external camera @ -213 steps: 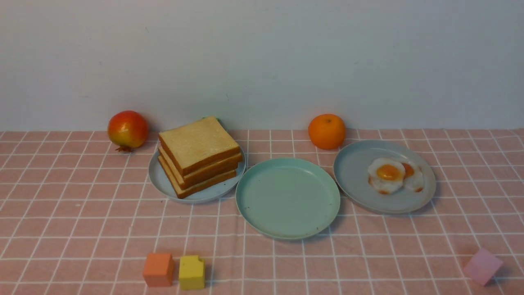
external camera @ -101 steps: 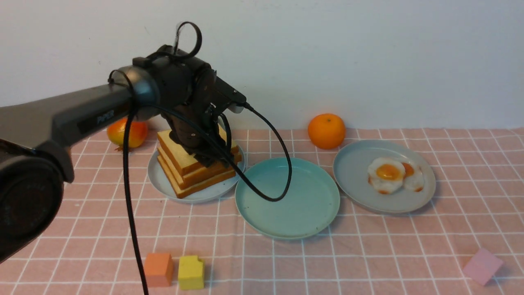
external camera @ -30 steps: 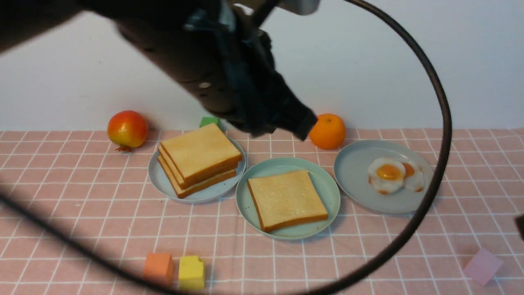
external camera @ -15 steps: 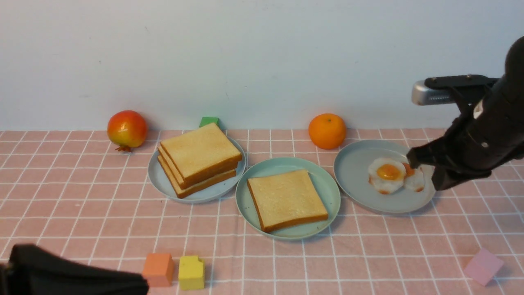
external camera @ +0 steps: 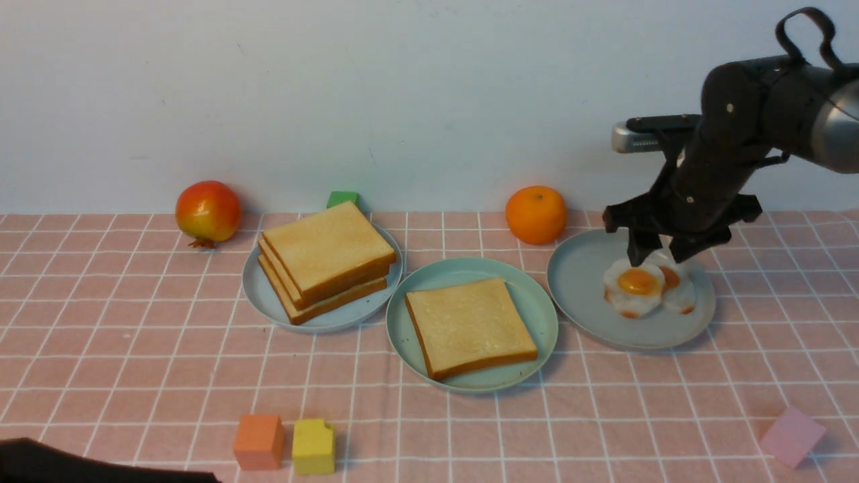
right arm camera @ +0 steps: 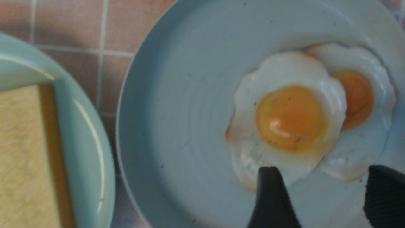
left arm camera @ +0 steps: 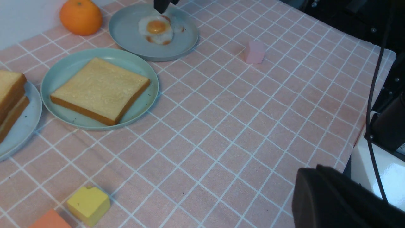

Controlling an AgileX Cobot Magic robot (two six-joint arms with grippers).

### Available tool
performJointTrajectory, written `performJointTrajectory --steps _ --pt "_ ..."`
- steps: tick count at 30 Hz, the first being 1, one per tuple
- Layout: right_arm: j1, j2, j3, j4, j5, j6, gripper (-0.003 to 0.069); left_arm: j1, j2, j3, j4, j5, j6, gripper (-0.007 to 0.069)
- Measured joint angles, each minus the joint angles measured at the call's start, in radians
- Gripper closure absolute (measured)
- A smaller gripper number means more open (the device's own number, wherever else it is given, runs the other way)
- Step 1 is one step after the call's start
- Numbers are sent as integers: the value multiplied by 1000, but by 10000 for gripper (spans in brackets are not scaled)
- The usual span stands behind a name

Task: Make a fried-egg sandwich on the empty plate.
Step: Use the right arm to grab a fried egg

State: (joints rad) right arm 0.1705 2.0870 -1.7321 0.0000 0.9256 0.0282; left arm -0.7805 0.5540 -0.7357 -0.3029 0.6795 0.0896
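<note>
The right pincer (external camera: 658,257) is hanging over the far side of the grey-blue plate (external camera: 582,295) on the right, its fingers spread wide and holding nothing. In the right wrist view one fingertip (right arm camera: 269,190) is overlapping the rim of the nearer fried egg (external camera: 633,287), while the other is standing off beside the second egg (external camera: 679,296), which is lying partly tucked under the first. Whether the tips are touching the egg or the plate is hard to say from these angles.

The mint-green plate (external camera: 539,298) is sitting in the middle of the table (external camera: 134,349), carrying one toast slice (external camera: 470,327) lying flat, with no egg on it yet. To its left the toast stack (external camera: 327,258) is resting on another grey-blue plate (external camera: 264,295), and an orange (external camera: 535,215) is sitting behind, between the two right-hand plates.

The left pincer (left arm camera: 332,198) is showing only as a dark shape at the near edge, with its fingers shut.
</note>
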Motion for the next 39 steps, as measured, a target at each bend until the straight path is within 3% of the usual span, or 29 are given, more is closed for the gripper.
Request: performJointTrajectory --steps 1,4,9,29,34,39 --pt "0 46 -35 -26 13 0 126 0 9 1 -3 1 0 613" --pt "-1 103 -79 -38 21 0 46 0 17 1 -9 7 0 613" --pt "-2 158 -129 -38 29 25 18 0 17 1 -14 8 0 613" --pt "-2 213 -161 -39 46 73 75 0 17 1 -15 8 0 613" --pt "-5 214 -164 -41 46 72 174 0 17 1 -15 8 0 613" --pt "-6 213 -164 -41 45 63 183 0 17 1 -15 8 0 613"
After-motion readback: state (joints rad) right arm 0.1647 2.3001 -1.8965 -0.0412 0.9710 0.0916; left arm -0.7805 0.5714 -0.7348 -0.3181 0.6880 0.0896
